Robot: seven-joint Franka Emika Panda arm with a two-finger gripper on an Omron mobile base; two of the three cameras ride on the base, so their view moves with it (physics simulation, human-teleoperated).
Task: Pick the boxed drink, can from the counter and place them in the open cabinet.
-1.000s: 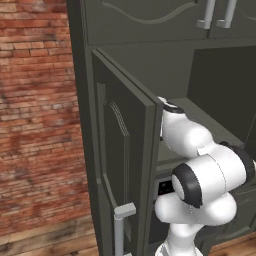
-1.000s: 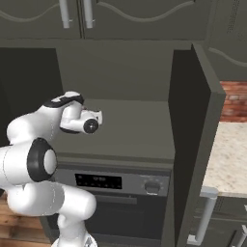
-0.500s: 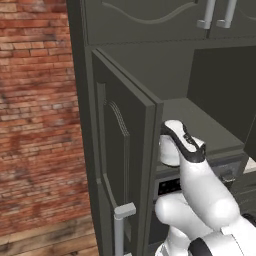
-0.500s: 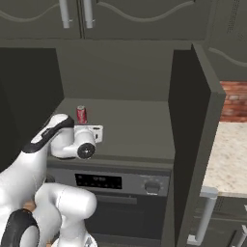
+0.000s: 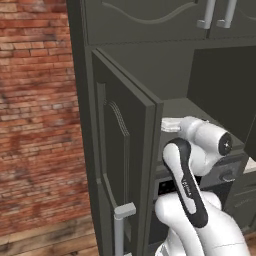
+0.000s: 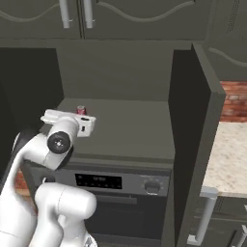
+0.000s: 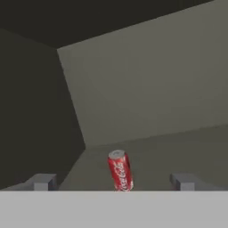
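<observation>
The red can [image 7: 120,170] stands upright and free on the floor of the open cabinet [image 6: 125,126], near its back left corner. In the right base view its silver top [image 6: 81,110] peeks over my white hand [image 6: 67,121]. My gripper [image 7: 112,182] is open and points into the bay. Its two grey fingertips [image 7: 41,181] stand wide apart, short of the can and touching nothing. In the left base view my hand [image 5: 172,124] reaches past the edge of the open left door [image 5: 125,165]. The boxed drink is out of view.
Both cabinet doors stand open, the right one [image 6: 193,125] jutting toward me. A built-in oven [image 6: 116,193] sits under the shelf bay. A beige speckled stone top [image 6: 231,154] lies to the right. A brick wall [image 5: 35,125] is at the left.
My hand has drawn back from the can, which stays upright on the shelf. The arm has refolded lower, its elbow now close to the cameras.
</observation>
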